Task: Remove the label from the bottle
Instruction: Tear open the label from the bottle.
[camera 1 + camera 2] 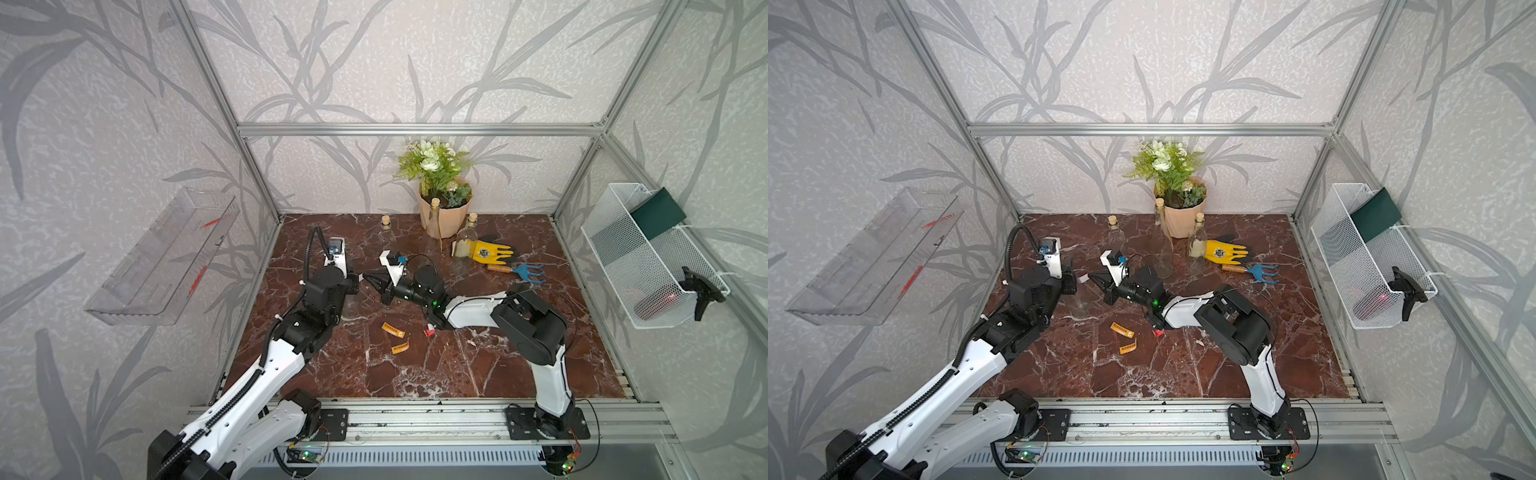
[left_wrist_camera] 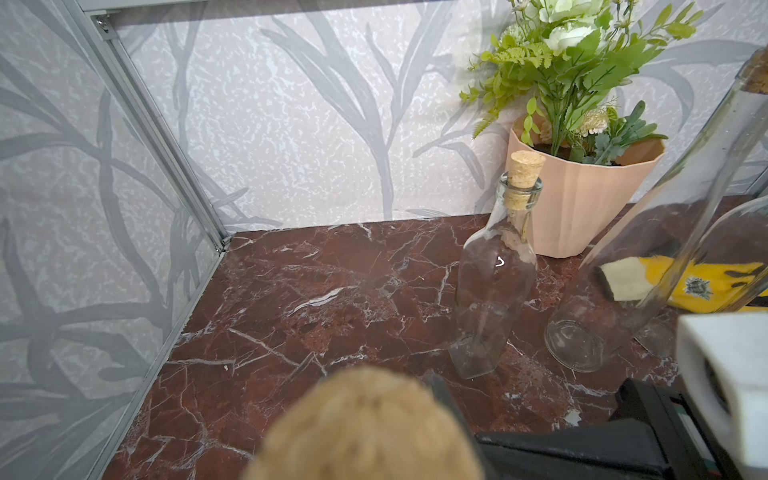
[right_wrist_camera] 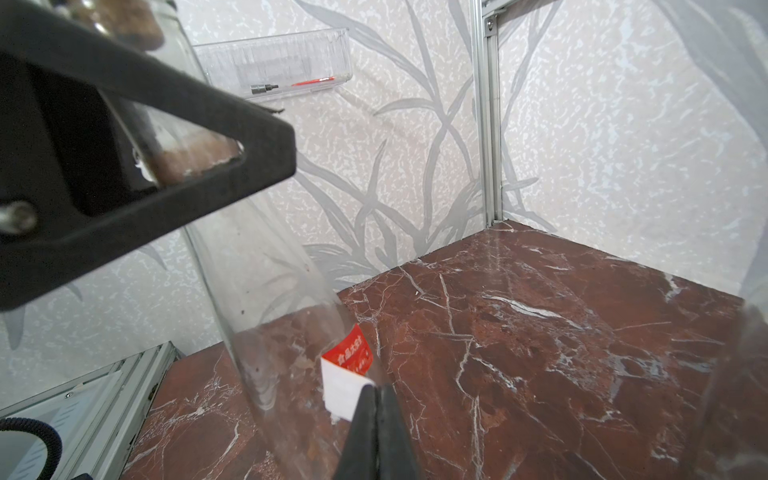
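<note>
Right claw: clenched [image 3: 376,397], its two black tips pressed together on a free white flap of the label.
Label: red with white print and a white underside [image 3: 345,372]; one end is on the glass, the other is pinched in the right claw, low on the bottle's side.
Bottle: clear glass [image 3: 266,299], touching the right claw's tips and running from there to the left claw.
Left claw: grasping the bottle at its neck [image 1: 1070,282], pointing to the back wall, about square to the right claw; one black finger [image 3: 187,137] lies across the glass.
Cork: in the bottle's mouth, a blur right under the left wrist camera [image 2: 361,428].
Scraps: two orange strips [image 1: 393,330] [image 1: 400,346] and a small red-and-white piece [image 1: 429,331] on the marble top [image 1: 415,365], on the near side of the right claw, apart from it.
Other bottles: three corked clear ones [image 1: 386,232] [image 1: 434,224] [image 1: 467,239] beyond both claws.
Glove and rake: yellow glove [image 1: 490,252] and blue hand rake [image 1: 521,272], well beyond the right claw.
Plant pot: peach [image 1: 446,218], farthest back at the wall.
</note>
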You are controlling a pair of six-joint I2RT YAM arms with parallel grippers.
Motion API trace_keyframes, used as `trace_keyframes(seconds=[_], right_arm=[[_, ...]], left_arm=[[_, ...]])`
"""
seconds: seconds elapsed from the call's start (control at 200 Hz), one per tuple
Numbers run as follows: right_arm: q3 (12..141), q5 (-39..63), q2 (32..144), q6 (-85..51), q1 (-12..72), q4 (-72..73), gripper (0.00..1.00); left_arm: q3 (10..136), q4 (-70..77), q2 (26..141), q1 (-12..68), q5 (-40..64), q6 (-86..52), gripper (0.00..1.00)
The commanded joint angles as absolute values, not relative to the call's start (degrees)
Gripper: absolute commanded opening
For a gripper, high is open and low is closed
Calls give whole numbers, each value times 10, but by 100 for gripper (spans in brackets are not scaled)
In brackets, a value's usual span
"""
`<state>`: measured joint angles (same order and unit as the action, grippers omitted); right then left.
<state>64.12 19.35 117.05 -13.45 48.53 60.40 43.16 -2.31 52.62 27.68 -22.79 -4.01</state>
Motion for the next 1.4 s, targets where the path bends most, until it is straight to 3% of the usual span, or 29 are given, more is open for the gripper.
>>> trace_keyframes(seconds=[0.0,1.395], right_arm=[[658,184,1149,-127,482,597,0],[723,151,1172,-80,476,488,0]], left_arm=[[424,-21,515,276,-230,-40,0],[419,-21,506,276,-229,-39,0]])
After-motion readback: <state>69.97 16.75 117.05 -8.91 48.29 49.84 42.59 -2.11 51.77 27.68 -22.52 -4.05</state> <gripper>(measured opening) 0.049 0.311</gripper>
